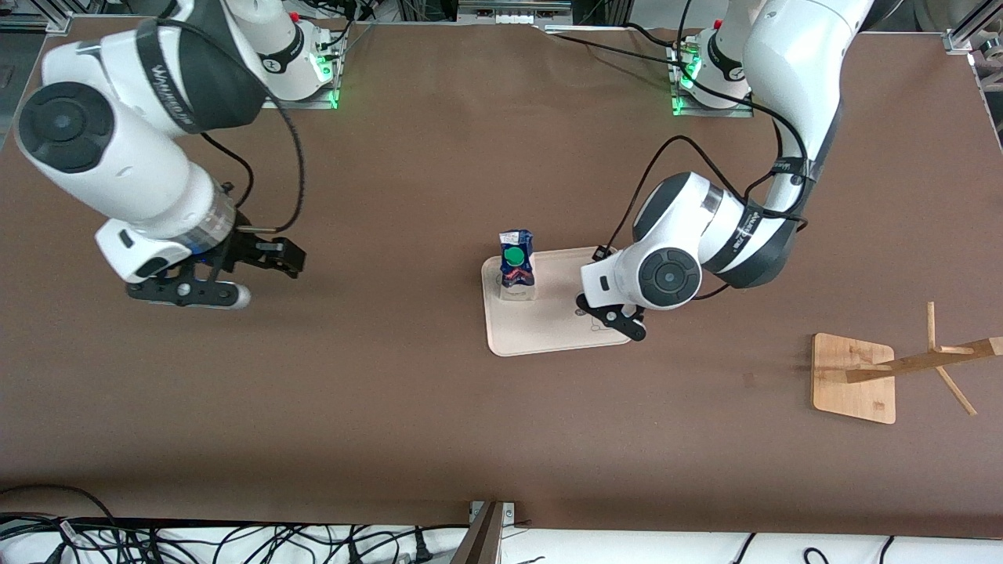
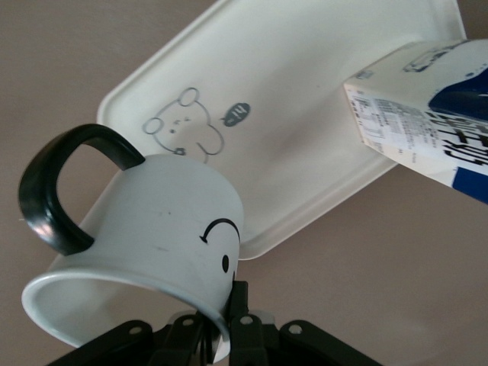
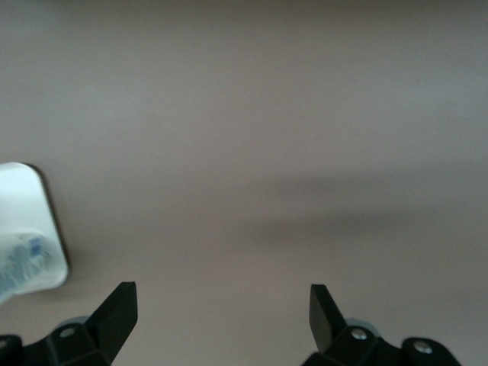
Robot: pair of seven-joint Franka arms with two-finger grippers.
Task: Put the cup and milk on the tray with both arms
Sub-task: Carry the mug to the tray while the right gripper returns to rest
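Observation:
The milk (image 1: pixel 517 262) stands upright on the tray (image 1: pixel 548 329), at the tray's end toward the right arm. It also shows in the left wrist view (image 2: pixel 427 130). My left gripper (image 1: pixel 619 312) is over the tray's other end. In the left wrist view this gripper (image 2: pixel 229 309) is shut on the rim of the cup (image 2: pixel 152 236). The cup is tilted, its black handle up, beside the bear drawing (image 2: pixel 183 126) on the tray (image 2: pixel 305 91). The left arm hides the cup in the front view. My right gripper (image 1: pixel 286 257) is open and empty over bare table, and shows likewise in its wrist view (image 3: pixel 223 305).
A wooden stand with a square base (image 1: pixel 854 376) is at the left arm's end of the table, nearer the front camera. A corner of the tray (image 3: pixel 34 221) shows at the edge of the right wrist view. Brown table surrounds the tray.

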